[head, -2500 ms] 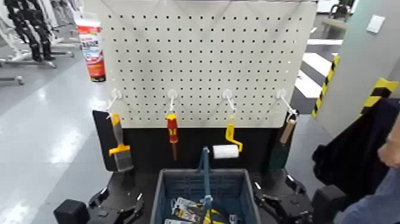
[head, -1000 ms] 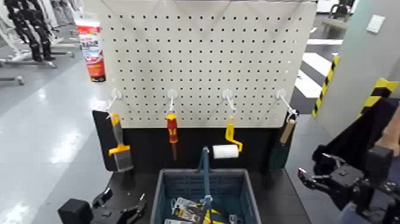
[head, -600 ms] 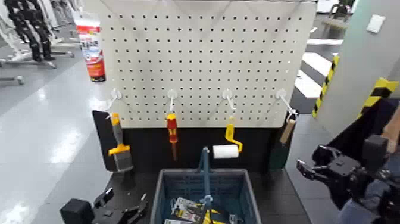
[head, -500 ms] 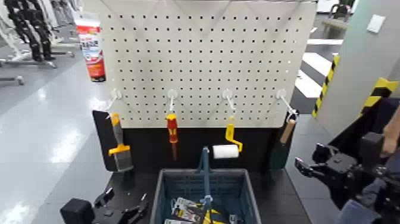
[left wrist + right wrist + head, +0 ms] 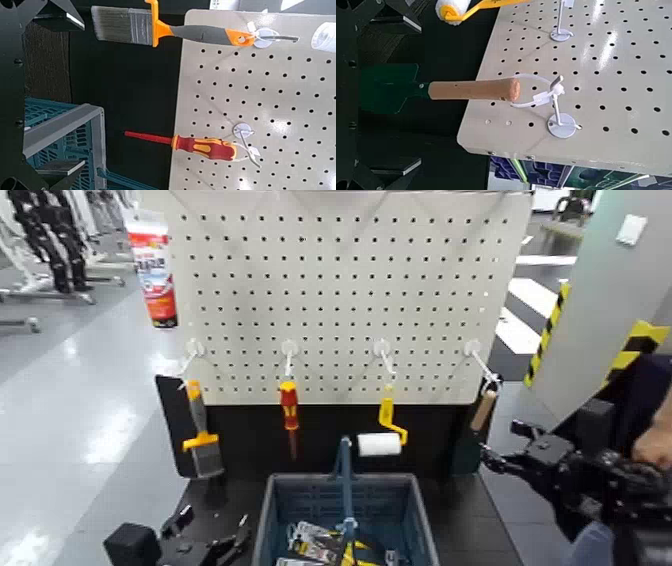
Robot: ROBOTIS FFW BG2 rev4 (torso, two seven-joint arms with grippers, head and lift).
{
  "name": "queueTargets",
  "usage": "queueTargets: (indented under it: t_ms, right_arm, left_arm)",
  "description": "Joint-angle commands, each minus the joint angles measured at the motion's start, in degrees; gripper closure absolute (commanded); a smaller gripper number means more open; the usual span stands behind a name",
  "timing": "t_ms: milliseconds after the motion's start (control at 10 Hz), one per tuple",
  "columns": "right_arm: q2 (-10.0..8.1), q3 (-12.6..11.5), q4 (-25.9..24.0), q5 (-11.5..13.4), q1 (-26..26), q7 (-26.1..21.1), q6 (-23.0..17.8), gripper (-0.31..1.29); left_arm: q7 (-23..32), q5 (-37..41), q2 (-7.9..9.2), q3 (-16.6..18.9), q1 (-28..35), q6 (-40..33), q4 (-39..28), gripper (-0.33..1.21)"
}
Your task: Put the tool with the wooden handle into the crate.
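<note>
Wooden-Handled Tool Hangs on Pegboard, Right Gripper Open Near It

A pale pegboard [image 5: 340,290] stands over a black surface [image 5: 460,520], and around them is a room with a shiny grey floor [image 5: 80,410]. On the right side there is a grey pillar [image 5: 610,300] with yellow-and-black tape [image 5: 637,348]; a person's hand [image 5: 655,448] is beside the right arm. Dark machines [image 5: 50,240] stand far at the left.

In front of the board is the blue-grey crate [image 5: 345,479], with slotted sides and its handle bar [image 5: 347,490] upright. Inside it lie some packaged things [image 5: 325,542], partly yellow and black; I cannot tell what they are.

The tool with the wooden handle [image 5: 471,89] hangs by a loop from the hook most to the right, its dark green blade downward, outside the crate. The right gripper [image 5: 503,441] is near this blade, with its fingers apart and nothing between them. The left gripper [image 5: 215,525] is low, left of the crate, also open and empty.

From the other hooks hang a brush [image 5: 202,430], a red-and-yellow screwdriver [image 5: 290,418] and a paint roller [image 5: 380,444].
</note>
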Motion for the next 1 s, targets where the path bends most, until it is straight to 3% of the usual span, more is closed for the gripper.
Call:
queueTargets:
  t_ms: [100, 500, 800, 900, 1000]
  right_arm:
    - [-0.42, 2.37, 5.07, -0.91, -3.79, -0.09, -2.35, 0.14]
    - [-0.60, 5.98, 10.69, -2.76, -7.92, -0.44, -5.60, 0.14]
    - [0.19, 6.86, 13.24, -3.11, -9.59, -0.35, -7.45, 0.14]
    - [0.19, 6.86, 13.51, -3.20, -9.68, -0.35, -7.45, 0.19]
    - [0.28, 6.94, 13.77, -3.55, -9.68, -0.35, -7.36, 0.50]
  left_arm:
    - [-0.05, 0.00, -0.18, 0.00, -0.20, -0.21, 0.35, 0.10]
    - [-0.14, 0.00, -0.18, 0.00, -0.38, -0.57, 0.61, 0.10]
    - [-0.14, 0.00, -0.27, -0.09, -0.56, -0.74, 0.70, 0.10]
    - [-0.14, 0.00, -0.27, -0.17, -0.47, -0.74, 0.79, 0.10]
    - [-0.14, 0.00, -0.27, -0.26, -0.56, -0.74, 0.79, 0.10]
